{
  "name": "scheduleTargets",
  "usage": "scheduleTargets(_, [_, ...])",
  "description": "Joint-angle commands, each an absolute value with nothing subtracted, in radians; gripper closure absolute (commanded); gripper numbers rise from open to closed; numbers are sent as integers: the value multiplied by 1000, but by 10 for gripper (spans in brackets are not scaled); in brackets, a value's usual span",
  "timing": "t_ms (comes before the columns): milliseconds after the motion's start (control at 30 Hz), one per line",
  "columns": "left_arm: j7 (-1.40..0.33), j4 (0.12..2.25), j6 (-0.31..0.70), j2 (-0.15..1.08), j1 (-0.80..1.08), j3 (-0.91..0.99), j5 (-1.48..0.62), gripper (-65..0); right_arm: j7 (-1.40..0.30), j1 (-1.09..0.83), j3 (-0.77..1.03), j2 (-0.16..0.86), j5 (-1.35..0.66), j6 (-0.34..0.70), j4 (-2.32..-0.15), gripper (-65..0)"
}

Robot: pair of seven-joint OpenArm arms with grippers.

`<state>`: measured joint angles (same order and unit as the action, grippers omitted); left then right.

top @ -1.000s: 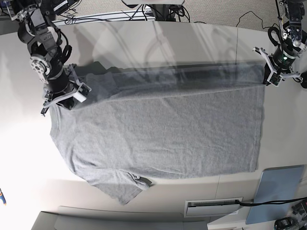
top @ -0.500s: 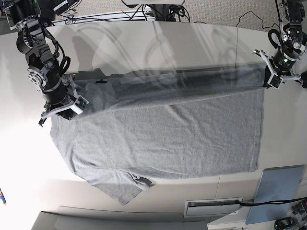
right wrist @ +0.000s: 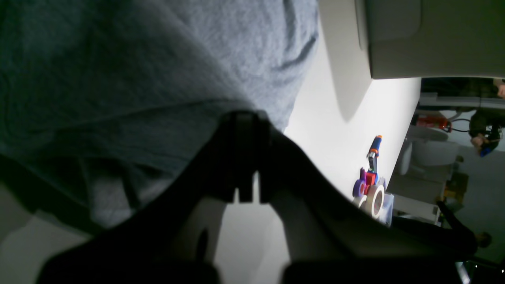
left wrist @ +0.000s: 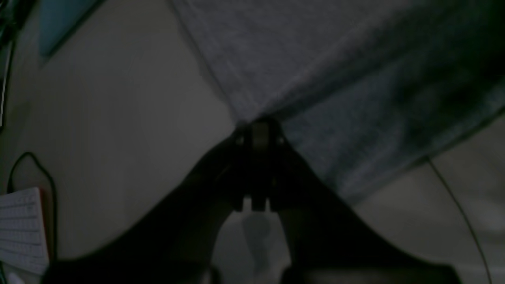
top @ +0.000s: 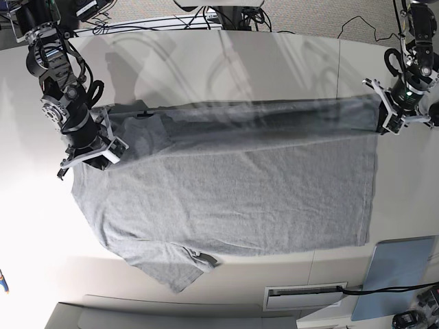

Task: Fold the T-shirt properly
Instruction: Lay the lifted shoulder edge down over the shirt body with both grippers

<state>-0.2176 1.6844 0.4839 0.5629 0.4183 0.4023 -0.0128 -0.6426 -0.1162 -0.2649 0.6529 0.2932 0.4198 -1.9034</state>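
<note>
Your base view is evenly lit except at its left, where glare whitens the table (top: 27, 226); the lifted far edge of the T-shirt (top: 226, 199) smears with motion blur, and straight lines bow near the corners. Your left wrist view is dim and soft throughout, its gripper (left wrist: 258, 132) a black silhouette. Your right wrist view pairs a shadowed gripper (right wrist: 244, 118) with blown-out bright table beyond.

The T-shirt (top: 233, 199) lay spread across the bench (top: 226, 62), its far edge lifted between the two tools. The right tool (top: 92, 152) gripped it at the base view's left, the left tool (top: 394, 116) at its right. A flat panel (top: 398, 274) lay at the near right corner, apart from the shirt.
</note>
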Motion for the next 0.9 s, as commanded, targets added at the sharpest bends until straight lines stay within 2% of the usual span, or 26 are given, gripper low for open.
scheduleTargets(0, [-202,1697,472,585,411,414,-20,0,-635,-99,-257,668,303,408,-1916,0])
scheduleTargets(633, [-202,1697,472,585,380,414,-31,0,-628,-99,-257,667,303,408,-1916,0])
scheduleTargets(667, [-202,1697,472,585,380,414,-31,-42,-628,-99,-256,668,303,408,-1916,0])
scheduleTargets(700, [-202,1697,470,585,380,414,-31,-119,-627,-99,-256,668,303,408,-1916,-10])
scheduleTargets(767, [-202,1697,468,585,380,414,-31,-272,-627,-99,-256,668,303,407,-1916,-116])
scheduleTargets(800, [-202,1697,468,585,380,414,-31,-327,-627,-99,-256,667,303,406,-1916,-163])
scheduleTargets(867, [-202,1697,468,585,380,414,-31,-380,-628,-99,-256,667,303,406,-1916,-227])
